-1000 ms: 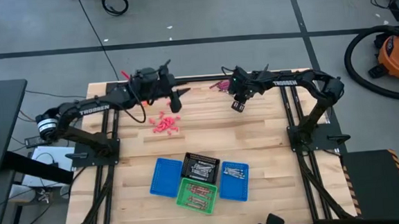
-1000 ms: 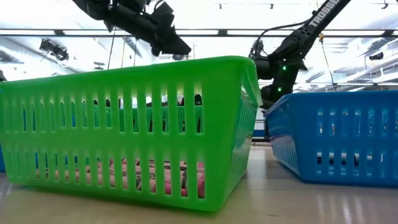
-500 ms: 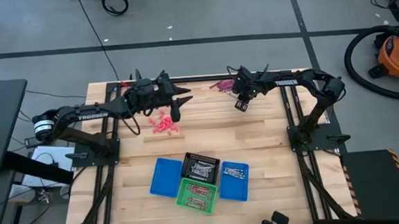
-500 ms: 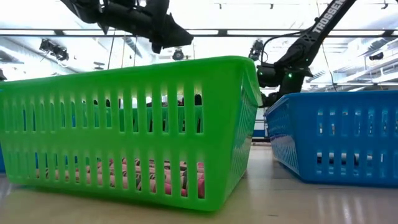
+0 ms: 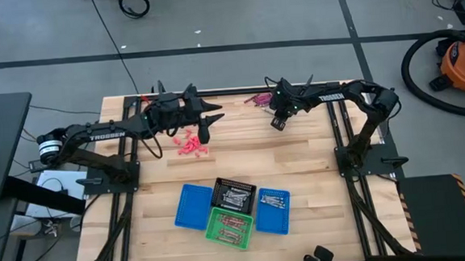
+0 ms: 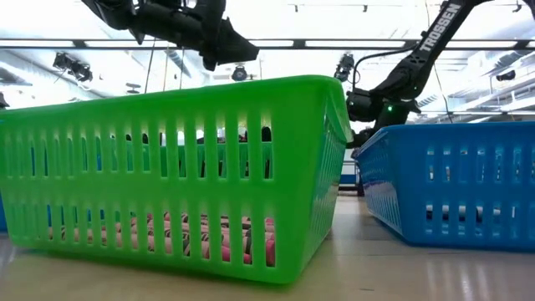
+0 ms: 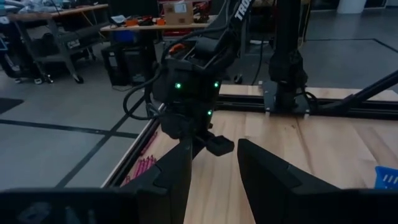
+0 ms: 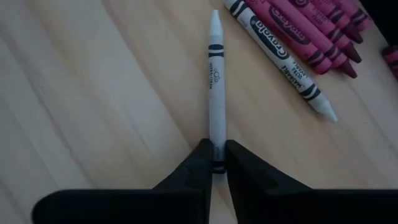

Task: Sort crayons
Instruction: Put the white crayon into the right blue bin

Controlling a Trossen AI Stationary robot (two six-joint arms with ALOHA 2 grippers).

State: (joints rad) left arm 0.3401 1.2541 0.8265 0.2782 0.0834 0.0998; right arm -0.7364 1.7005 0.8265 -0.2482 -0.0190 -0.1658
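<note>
Nearest, at the desk's near edge: four mesh baskets in a cluster. Green basket (image 5: 228,226) foremost, holding reddish crayons; black basket (image 5: 234,194) behind it, holding silvery ones; two blue baskets (image 5: 193,206) flanking.

Mid-desk, left of centre: loose heap of red crayons (image 5: 190,144) on bare wood.

Above that heap: left tool (image 5: 206,129), fingers parted, nothing between them; its arm reaches in from the left edge, roughly level, pointing toward the other arm.

Far edge, right of centre: right tool (image 8: 216,157), fingers pinched on the butt end of a white crayon (image 8: 214,87), which lies along the wood and points away from the wrist. Arm stretched in from the right edge, elbow raised, wrist angled down.

Just beside it: maroon crayons (image 8: 311,31) in a row, another white one at their edge.

Risk, judged: the hold is at the crayon's very end, so a lift may let it pivot or slip free; a sideways sweep could scatter the neighbouring row.
</note>
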